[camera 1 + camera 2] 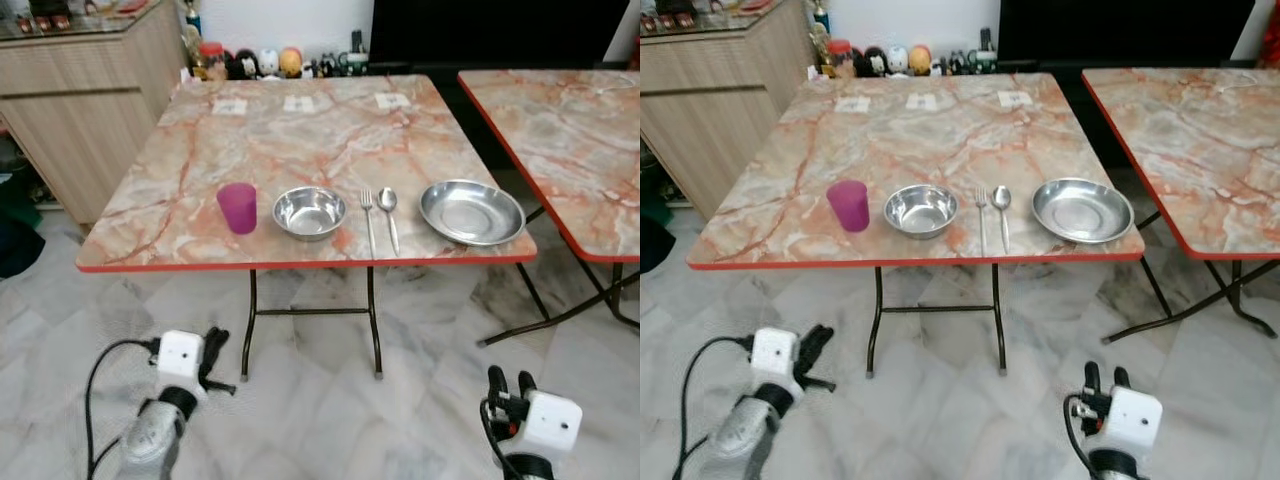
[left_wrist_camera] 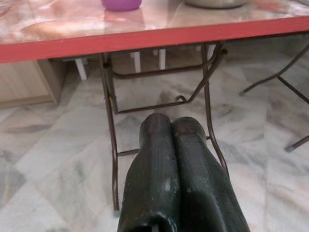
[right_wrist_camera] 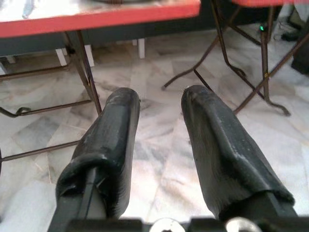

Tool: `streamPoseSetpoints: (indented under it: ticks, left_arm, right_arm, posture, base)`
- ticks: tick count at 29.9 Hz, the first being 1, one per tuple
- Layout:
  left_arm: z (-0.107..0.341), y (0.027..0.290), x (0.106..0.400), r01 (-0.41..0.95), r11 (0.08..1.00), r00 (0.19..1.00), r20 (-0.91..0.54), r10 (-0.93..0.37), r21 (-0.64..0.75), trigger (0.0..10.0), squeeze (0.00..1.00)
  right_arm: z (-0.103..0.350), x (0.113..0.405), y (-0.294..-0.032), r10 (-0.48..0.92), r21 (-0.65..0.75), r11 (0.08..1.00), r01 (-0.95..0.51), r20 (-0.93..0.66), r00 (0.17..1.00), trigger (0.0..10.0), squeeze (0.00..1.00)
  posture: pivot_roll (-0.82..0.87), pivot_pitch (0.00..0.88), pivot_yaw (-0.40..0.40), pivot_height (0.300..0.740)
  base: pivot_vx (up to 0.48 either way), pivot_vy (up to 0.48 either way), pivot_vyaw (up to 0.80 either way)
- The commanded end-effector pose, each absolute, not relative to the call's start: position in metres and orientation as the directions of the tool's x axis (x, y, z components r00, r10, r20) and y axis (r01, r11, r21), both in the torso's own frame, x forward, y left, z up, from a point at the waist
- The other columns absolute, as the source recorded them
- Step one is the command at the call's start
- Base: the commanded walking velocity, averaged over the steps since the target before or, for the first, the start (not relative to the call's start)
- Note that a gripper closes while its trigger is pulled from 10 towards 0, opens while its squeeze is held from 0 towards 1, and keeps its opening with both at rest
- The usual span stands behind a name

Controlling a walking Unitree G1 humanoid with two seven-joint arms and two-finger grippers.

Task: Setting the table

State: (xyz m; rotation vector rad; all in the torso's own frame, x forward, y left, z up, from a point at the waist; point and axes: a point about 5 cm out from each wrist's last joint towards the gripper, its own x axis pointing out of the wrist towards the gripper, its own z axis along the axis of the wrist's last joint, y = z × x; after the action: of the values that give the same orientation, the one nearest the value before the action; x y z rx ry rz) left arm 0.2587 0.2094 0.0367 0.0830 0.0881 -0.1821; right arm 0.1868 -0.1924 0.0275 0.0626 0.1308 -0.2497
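Note:
Along the near edge of the marble-patterned folding table (image 1: pixel 300 130) stand a purple cup (image 1: pixel 238 207), a steel bowl (image 1: pixel 309 212), a fork (image 1: pixel 368 218) and spoon (image 1: pixel 389 213) side by side, and a shallow steel plate (image 1: pixel 472 212). Both arms are held in front of the table, just above the level of its top. My left gripper (image 2: pixel 171 128) is shut with nothing in it, pointing at the table legs. My right gripper (image 3: pixel 161 104) is open and empty above the floor.
A second marble table (image 1: pixel 570 130) stands to the right with a narrow gap between. A wooden cabinet (image 1: pixel 80 90) is at the left. Small figurines and jars (image 1: pixel 250 62) line the wall behind. Folding metal legs (image 1: pixel 375 320) stand on the tiled floor.

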Motion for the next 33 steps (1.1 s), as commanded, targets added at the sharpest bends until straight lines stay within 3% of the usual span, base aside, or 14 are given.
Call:
streamPoseSetpoints:
  ticks: [1, 13, 26, 33]
  left_arm:
    - [0.035, 0.210, 0.256, 0.177, 0.982, 0.980, -0.102, -0.170, 0.065, 10.0, 0.00]
    - [0.038, 0.203, 0.264, 0.134, 0.990, 0.988, -0.089, -0.129, 0.047, 10.0, 0.00]
    - [0.046, 0.205, 0.262, 0.139, 0.988, 0.989, -0.058, -0.135, 0.072, 10.0, 0.00]
    - [0.051, 0.207, 0.265, 0.145, 0.986, 0.989, -0.050, -0.142, 0.083, 10.0, 0.00]
  right_arm:
    - [0.034, 0.191, -0.189, -0.230, 0.057, 0.970, 0.237, -0.115, 0.967, 10.0, 0.00]
    - [0.047, 0.201, -0.200, -0.203, 0.024, 0.978, 0.206, -0.092, 0.975, 10.0, 0.00]
    - [0.056, 0.220, -0.195, -0.109, 0.018, 0.994, 0.110, -0.063, 0.992, 10.0, 0.00]
    - [0.059, 0.221, -0.199, -0.158, 0.039, 0.986, 0.160, -0.047, 0.986, 10.0, 0.00]
  posture:
    - [0.01, 0.000, -0.013, 0.740]
    - [0.00, 0.000, -0.062, 0.740]
    - [0.02, 0.000, -0.040, 0.740]
    - [0.02, 0.000, -0.024, 0.740]
  base:
    - [0.000, -0.289, 0.00]
    - [0.000, -0.044, 0.00]
    - [0.000, 0.000, 0.00]
    - [0.000, 0.000, 0.00]
